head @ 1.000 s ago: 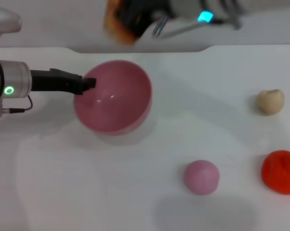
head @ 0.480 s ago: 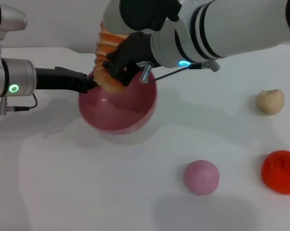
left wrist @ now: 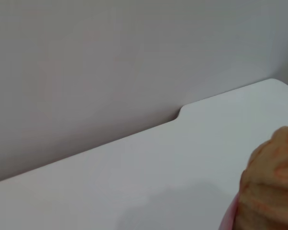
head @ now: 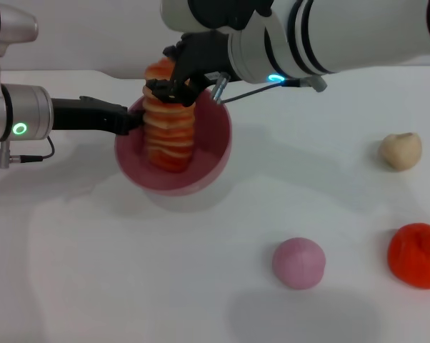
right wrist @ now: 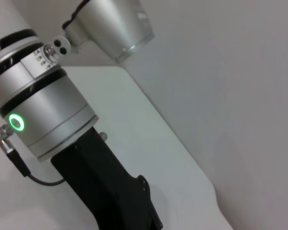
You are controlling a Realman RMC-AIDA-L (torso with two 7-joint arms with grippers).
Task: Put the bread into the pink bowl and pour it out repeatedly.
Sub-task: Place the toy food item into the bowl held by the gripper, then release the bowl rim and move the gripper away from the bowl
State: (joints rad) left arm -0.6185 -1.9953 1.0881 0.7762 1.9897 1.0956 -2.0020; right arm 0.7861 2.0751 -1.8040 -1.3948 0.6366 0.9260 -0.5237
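Note:
The pink bowl (head: 213, 158) stands at the left middle of the white table in the head view. My left gripper (head: 133, 121) reaches in from the left and is shut on its near-left rim. The bread (head: 169, 132), orange-red and cream striped, stands on end inside the bowl, its top above the rim. My right gripper (head: 173, 87) comes from the upper right and is opening at the bread's top end. In the left wrist view the bread (left wrist: 271, 187) fills the corner beside a sliver of the bowl (left wrist: 228, 221). The right wrist view shows only the left arm (right wrist: 62, 124).
A small beige lump (head: 400, 151) lies at the far right. A pink ball (head: 298, 263) sits right of centre toward the front, and an orange-red object (head: 417, 255) is at the right edge. The table's back edge has a notch behind the bowl.
My right arm came down from the back with the bread and lowered it into the bowl, where it now stands on end. The left gripper kept its hold on the rim.

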